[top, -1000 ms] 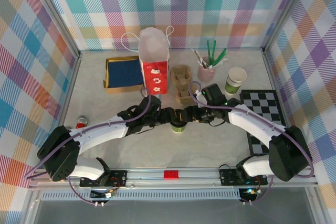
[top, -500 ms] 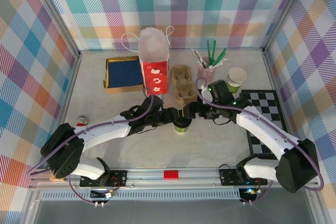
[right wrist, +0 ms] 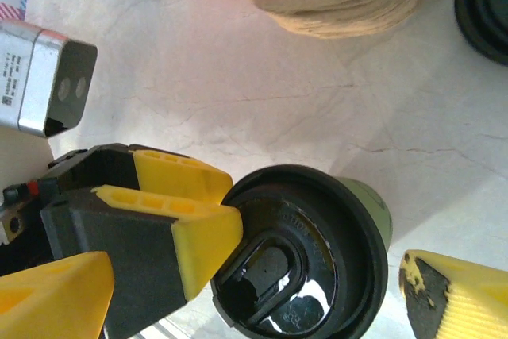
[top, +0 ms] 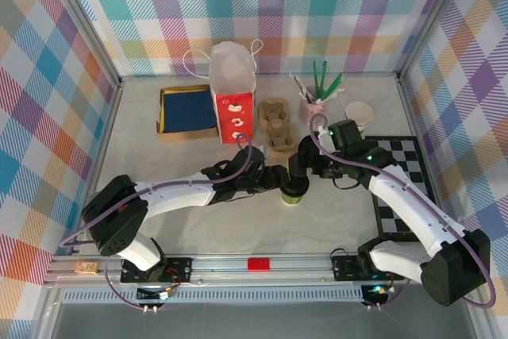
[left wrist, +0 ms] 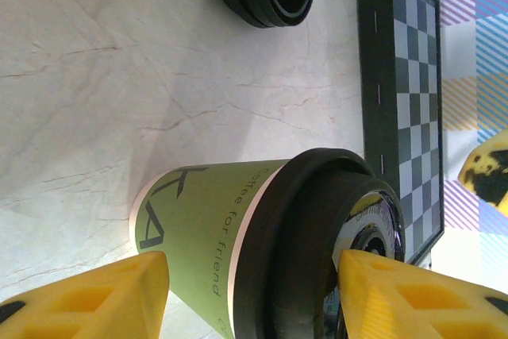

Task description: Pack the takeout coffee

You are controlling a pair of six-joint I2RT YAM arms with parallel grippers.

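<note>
The takeout coffee (top: 294, 190) stands upright on the table (top: 159, 164), toward its near edge and about midway across, well short of the red bag (top: 233, 105) at the far edge. The left gripper (left wrist: 250, 291) has its part-open fingers at the side of the black lid, while the right gripper (right wrist: 254, 275) hangs spread wide above the lid. A lidded paper cup likely crushes and sloshes easily, so the firm spot to hold is the stiffened rim band below the lid, kept level.

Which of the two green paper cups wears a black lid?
The green paper cup between the two grippers, mid-table; the lidless cream-rimmed cup stands open beside the checkerboard.
</note>
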